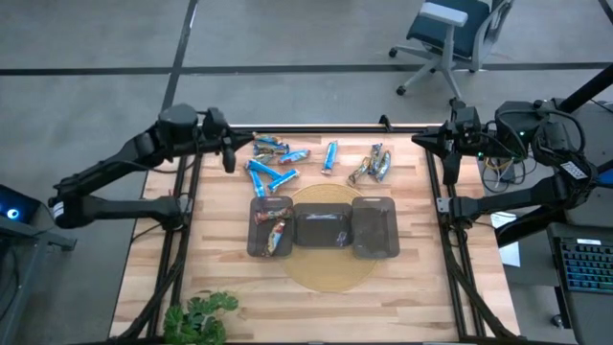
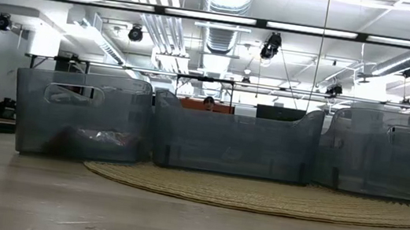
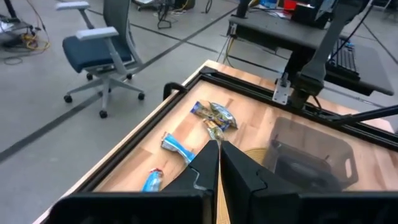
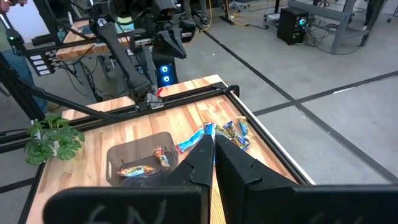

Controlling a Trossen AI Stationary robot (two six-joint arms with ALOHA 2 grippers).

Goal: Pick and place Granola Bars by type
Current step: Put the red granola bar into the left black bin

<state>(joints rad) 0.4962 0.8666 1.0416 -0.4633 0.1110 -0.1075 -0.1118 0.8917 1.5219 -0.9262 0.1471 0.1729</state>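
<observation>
Blue granola bars (image 1: 273, 165) lie loose on the wood near the table's far edge. Three mixed-colour bars (image 1: 372, 165) lie to their right. Three dark trays stand in a row on a round woven mat. The left tray (image 1: 257, 213) holds two orange-brown bars (image 1: 276, 230); what the middle tray (image 1: 323, 240) and the right tray (image 1: 374, 240) hold, I cannot tell. My left gripper (image 1: 230, 153) hovers shut above the far-left corner, left of the blue bars (image 3: 177, 146). My right gripper (image 1: 450, 153) hovers shut over the far-right edge, its wrist view showing the mixed bars (image 4: 233, 132).
A black frame rail (image 1: 326, 129) borders the table's far edge and sides. A green plant (image 1: 196, 316) sits at the near-left corner. An office chair (image 1: 450, 38) stands on the floor beyond the table. Bare wood (image 1: 326, 307) lies between the mat and the near edge.
</observation>
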